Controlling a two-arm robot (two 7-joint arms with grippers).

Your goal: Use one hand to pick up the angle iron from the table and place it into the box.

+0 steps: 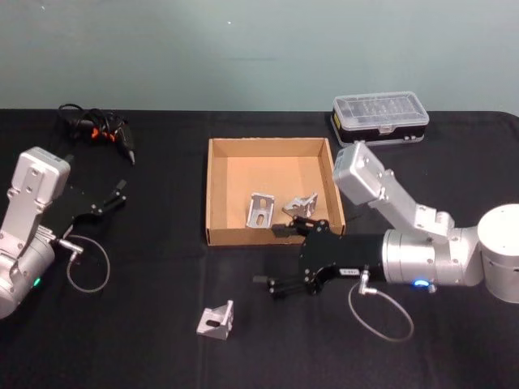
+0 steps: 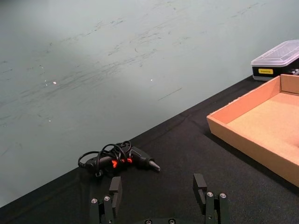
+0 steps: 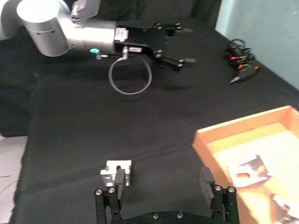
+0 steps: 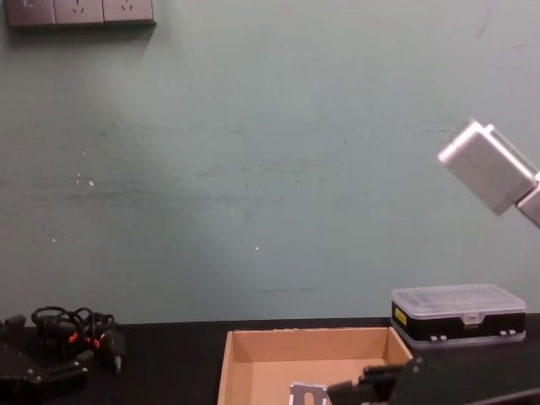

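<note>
The black table (image 1: 146, 324) spans the scene from left edge to right edge. It ends at a far edge against a plain teal wall (image 1: 243, 49). Wide bare stretches lie at the near left and near right.

The box (image 1: 209, 194) sits at the middle, open-topped. There are two metal brackets (image 1: 261, 209) on its floor near the near wall.

The right gripper (image 1: 269, 255) reaches leftward just near of the box's near right corner, with its fingers spread wide and nothing between them. It probably hangs a little above the surface, though the height is hard to judge. The left gripper (image 1: 113, 197) is parked at the left, well apart from the box, with its fingers also apart and empty.

A black case (image 1: 379, 116) with a clear lid stands far right. Tangled cables (image 1: 93, 130) lie far left.

The angle iron (image 1: 216, 321) rests on the table, near of the box and to the near left of the right gripper, with open room around it.
</note>
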